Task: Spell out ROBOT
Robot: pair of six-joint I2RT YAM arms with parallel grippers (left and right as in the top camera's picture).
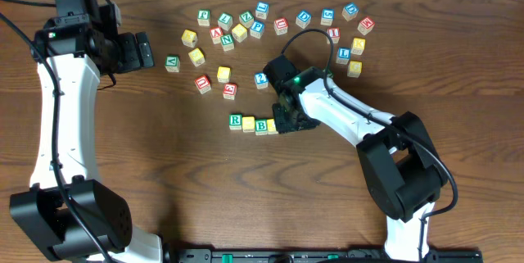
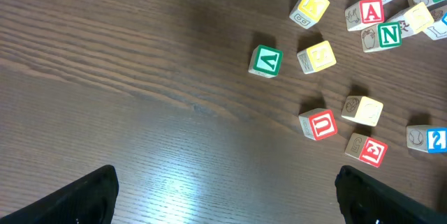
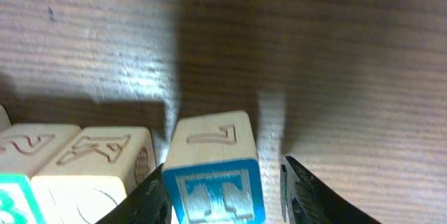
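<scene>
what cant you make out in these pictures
- Overhead: blue-bordered T cube hidden under the right tool.
- Right wrist: green-bordered B cube cut off by the bottom left corner.
- Left wrist: left tool, all but the fingertips cut off by the bottom edge.
- Overhead: letters on the row's yellow cubes too small.
</scene>
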